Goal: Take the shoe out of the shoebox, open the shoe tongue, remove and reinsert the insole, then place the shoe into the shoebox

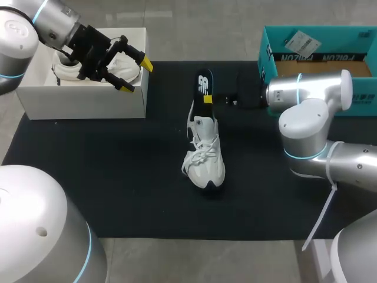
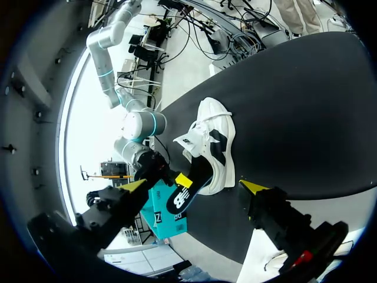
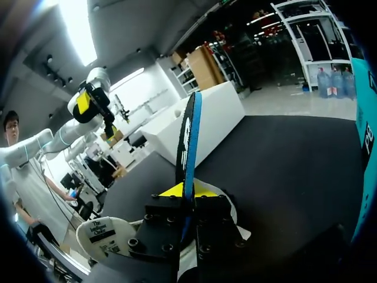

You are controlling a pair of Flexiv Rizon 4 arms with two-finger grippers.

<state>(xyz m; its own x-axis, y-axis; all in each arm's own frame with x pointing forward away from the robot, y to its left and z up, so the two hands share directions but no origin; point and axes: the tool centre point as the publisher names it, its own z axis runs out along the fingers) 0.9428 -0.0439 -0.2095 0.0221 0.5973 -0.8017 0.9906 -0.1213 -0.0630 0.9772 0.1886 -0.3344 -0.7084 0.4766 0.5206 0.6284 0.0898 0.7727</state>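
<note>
Black mat [image 1: 118, 177] covers the table, and the white lace-up sneaker [image 1: 204, 162] lies mid-mat, well clear of the white cardboard shoebox [image 1: 82, 103]. Now the right gripper [image 1: 210, 99] is clamped on the black blue-edged insole [image 1: 204, 85], at the sneaker's heel opening. Over the shoebox the left gripper [image 1: 135, 76] hangs, fingers spread, holding nothing.

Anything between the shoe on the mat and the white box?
Nothing lies on the mat between the shoe and the white box. The left gripper hangs open over the box, where another shoe lies.
</note>
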